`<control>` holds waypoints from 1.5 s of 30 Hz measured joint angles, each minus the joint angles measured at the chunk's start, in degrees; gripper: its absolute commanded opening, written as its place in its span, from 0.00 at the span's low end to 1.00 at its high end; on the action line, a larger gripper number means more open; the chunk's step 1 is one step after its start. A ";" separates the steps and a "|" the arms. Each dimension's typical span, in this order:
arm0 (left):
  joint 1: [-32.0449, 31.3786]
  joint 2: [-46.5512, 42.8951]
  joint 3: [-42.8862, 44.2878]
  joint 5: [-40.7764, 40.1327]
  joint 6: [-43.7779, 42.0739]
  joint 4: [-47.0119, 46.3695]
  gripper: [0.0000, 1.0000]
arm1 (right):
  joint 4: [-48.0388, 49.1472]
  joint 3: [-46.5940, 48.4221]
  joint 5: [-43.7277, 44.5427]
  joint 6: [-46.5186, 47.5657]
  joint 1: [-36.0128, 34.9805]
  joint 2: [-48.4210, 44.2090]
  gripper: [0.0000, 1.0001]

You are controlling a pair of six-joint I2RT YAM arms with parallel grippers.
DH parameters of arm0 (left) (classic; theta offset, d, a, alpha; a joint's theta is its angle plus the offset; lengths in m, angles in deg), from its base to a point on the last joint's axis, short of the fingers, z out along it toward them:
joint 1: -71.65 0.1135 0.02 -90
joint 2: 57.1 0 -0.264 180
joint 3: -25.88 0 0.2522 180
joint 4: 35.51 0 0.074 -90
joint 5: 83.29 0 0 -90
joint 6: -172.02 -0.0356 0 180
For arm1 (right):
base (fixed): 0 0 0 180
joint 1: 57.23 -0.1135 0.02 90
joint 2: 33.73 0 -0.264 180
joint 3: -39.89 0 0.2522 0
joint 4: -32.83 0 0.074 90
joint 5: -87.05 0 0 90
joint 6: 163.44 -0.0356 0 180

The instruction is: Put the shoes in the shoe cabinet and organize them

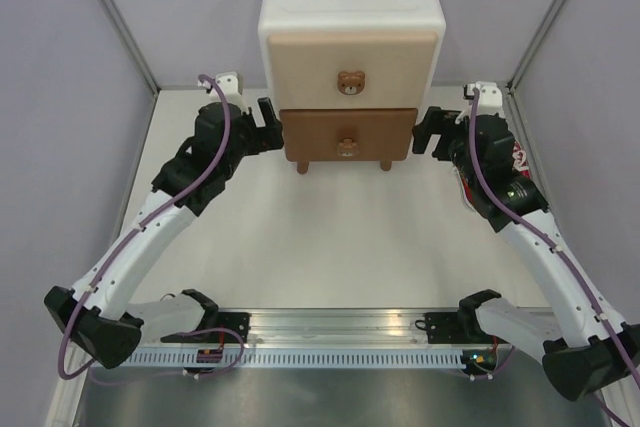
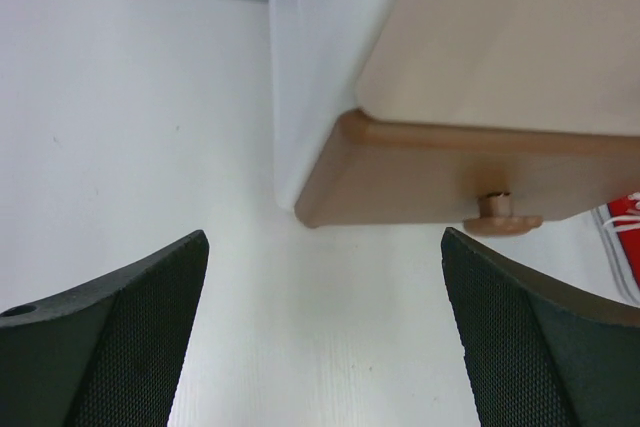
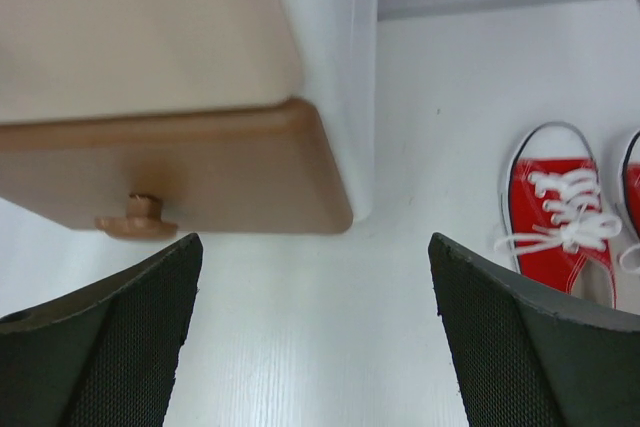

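The white shoe cabinet (image 1: 350, 7) stands at the back centre, with a beige upper drawer (image 1: 350, 65) and a brown lower drawer (image 1: 348, 130), each with a bear knob. My left gripper (image 1: 270, 127) is open and empty beside the lower drawer's left corner (image 2: 335, 182), high above the table. My right gripper (image 1: 430, 133) is open and empty beside its right corner (image 3: 310, 172). The red shoes (image 3: 558, 209) lie on the table right of the cabinet, mostly hidden behind my right arm in the top view (image 1: 519, 158). One red shoe also shows in the left wrist view (image 2: 622, 235). The orange shoes are out of view.
Grey walls close in the white table (image 1: 350, 237) on the left, right and back. A metal rail (image 1: 340, 332) with the arm bases runs along the near edge. The cabinet stands on short brown legs (image 1: 301, 166).
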 measured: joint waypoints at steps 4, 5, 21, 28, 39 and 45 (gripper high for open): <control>4.33 -1.79 -6.54 3.19 0.98 1.66 1.00 | -0.44 -6.01 -0.63 -0.85 -1.79 -0.15 0.97; 5.86 -2.36 -8.20 4.15 1.14 2.21 1.00 | -0.50 -7.30 -0.72 -1.18 -2.64 0.02 0.97; 20.87 -13.29 -26.86 8.90 -1.40 4.52 1.00 | 10.43 -12.20 7.15 -4.87 -20.26 14.45 0.97; 20.94 -11.72 -30.67 6.73 -3.61 4.26 1.00 | 13.94 -6.16 11.93 -4.92 -23.02 22.64 0.96; 21.11 -11.61 -30.67 5.70 -4.48 3.26 0.99 | 16.85 1.18 17.51 -5.60 -24.61 32.04 0.86; 21.11 -11.63 -30.67 5.64 -4.50 3.23 0.99 | 16.85 3.65 20.02 -6.19 -25.68 34.16 0.74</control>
